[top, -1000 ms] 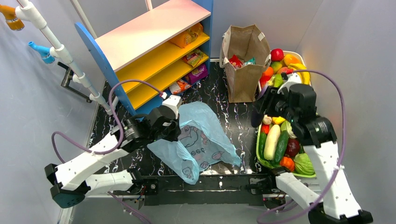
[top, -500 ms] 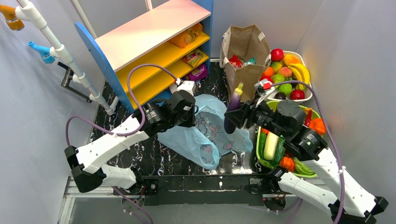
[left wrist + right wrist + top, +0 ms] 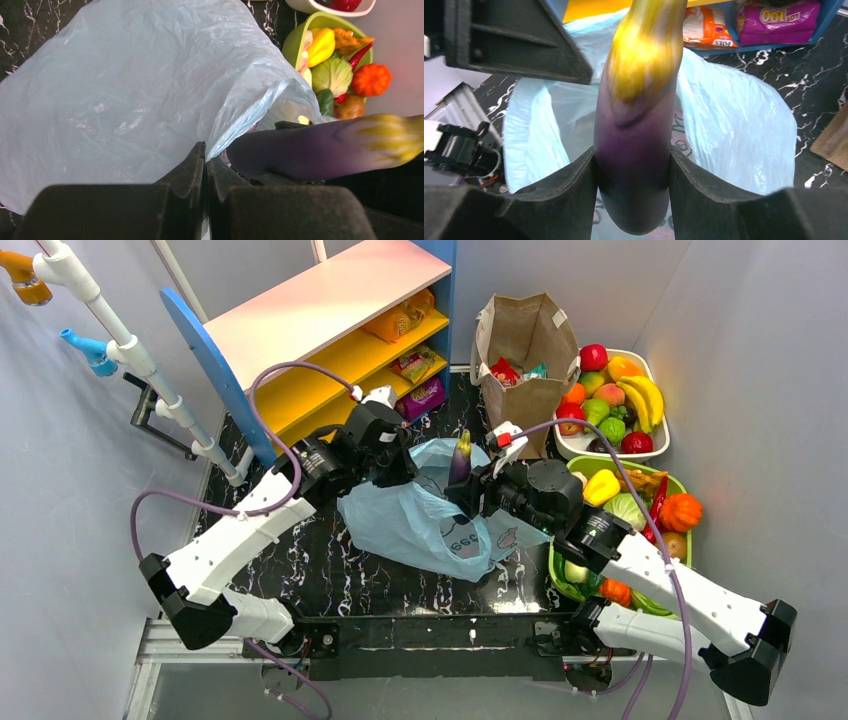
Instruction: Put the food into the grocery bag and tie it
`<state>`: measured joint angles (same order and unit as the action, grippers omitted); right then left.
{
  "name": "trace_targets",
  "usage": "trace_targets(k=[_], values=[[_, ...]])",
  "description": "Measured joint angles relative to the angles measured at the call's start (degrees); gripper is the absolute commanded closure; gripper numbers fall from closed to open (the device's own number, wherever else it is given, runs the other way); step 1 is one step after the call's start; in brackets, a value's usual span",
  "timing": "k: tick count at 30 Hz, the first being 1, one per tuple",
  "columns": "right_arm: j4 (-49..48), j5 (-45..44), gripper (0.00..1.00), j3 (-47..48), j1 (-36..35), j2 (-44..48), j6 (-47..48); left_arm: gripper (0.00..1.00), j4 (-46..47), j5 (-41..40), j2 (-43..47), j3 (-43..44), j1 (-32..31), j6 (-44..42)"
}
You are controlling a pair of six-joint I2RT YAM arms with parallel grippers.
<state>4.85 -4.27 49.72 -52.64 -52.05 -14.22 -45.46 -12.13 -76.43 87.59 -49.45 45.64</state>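
while left gripper (image 3: 205, 155) pinches grocery bag (image 3: 125, 90) rim, right gripper (image 3: 632, 156) clamps eggplant (image 3: 636, 100) at bag mouth.

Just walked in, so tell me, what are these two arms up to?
The left gripper is shut on the rim of the blue bag, holding its mouth open. The right gripper grips a purple eggplant, poised at that opening. The eggplant is not yet inside the bag.

Brown paper bag (image 3: 525, 405) upright beside white fruit tray (image 3: 655, 452) — green vegetable basket (image 3: 292, 42) nearer; shelf (image 3: 330, 310) far-left.
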Motion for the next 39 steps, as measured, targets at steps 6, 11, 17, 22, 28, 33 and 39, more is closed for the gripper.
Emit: trace_targets(k=[6, 11, 17, 22, 28, 33, 39], values=[[-2.2, -2.1, 0.23, -0.2, -0.1, -2.3, 1.3, 1.0, 1.0, 5.6, 2.0, -1.7, 5.2, 3.8], [-1.5, -2.1, 0.19, 2.3, -0.3, -5.0, 1.4, 1.0, 1.7, 7.8, 2.4, -1.8, 5.5, 4.4], [-1.3, -2.0, 0.16, 4.3, -0.8, -6.9, 1.1, 1.0, 1.9, 8.6, 2.4, -1.9, 5.5, 4.5], [0.7, -4.4, 0.15, 6.5, -1.1, -6.9, 0.6, 1.0, 2.2, 8.7, 2.6, -2.7, 5.5, 4.3], [8.8, -14.0, 0.14, 13.0, -1.1, -6.9, -2.8, 1.0, 3.9, 11.4, 4.1, -5.1, 5.5, 0.8], [18.7, -23.8, 0.15, 14.8, -1.1, -4.1, -8.6, 1.0, 6.4, 16.5, 6.7, -8.2, 5.5, -3.1], [35.0, -35.8, 0.17, 13.0, -1.1, 5.1, -22.3, 1.0, 7.7, 20.9, 8.6, -10.3, 5.5, -7.1]])
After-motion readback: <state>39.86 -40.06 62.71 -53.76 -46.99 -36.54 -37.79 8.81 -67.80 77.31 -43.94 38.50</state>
